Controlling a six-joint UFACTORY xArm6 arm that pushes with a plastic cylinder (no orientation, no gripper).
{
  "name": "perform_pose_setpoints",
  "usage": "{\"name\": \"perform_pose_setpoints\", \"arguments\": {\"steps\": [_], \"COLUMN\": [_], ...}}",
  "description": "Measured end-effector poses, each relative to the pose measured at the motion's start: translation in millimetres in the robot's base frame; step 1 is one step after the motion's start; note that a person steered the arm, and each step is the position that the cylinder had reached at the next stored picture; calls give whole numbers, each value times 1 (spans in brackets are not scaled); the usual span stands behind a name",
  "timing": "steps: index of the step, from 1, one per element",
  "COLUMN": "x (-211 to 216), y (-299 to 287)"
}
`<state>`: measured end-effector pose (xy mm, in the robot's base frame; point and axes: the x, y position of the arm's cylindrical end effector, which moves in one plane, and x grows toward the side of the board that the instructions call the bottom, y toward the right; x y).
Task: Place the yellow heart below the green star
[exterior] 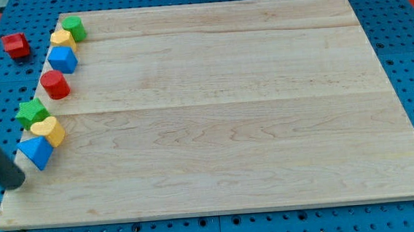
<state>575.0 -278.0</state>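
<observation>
My tip [16,183] rests at the wooden board's [222,129] left edge, low in the view, at the end of a dark rod that slants in from the view's left. There are no jaws on this rod, only a blunt end, so nothing is clenched or grasped. The tip sits just beside the blue triangle [36,152], at about seven o'clock from it, and whether the two touch cannot be told.

At one o'clock from the blue triangle, touching it, lies the yellow heart [49,131]. The green star [31,112] is at eleven o'clock from the heart and pressed against it, so the heart lies just under the star and slightly toward the view's right. These three blocks form a tight cluster hugging the board's left edge, with the star partly overhanging it.

Farther up the same edge, at twelve o'clock from the heart and apart from the cluster, stands a red cylinder [55,84]. Above that sits a blue block [63,59], then a yellow block [63,39] touching it, then a green block [74,27] by the top left corner. A red block [16,45] lies off the board on the blue pegboard [406,36], at nine o'clock from the yellow block.

From three o'clock of the whole line, the board runs open to its right, top and bottom edges.
</observation>
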Motion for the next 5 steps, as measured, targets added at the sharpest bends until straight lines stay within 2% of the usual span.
{"name": "perform_pose_setpoints", "arguments": {"steps": [1, 2, 3, 5], "x": [4, -79, -100, -85], "y": [51, 122, 72, 56]}}
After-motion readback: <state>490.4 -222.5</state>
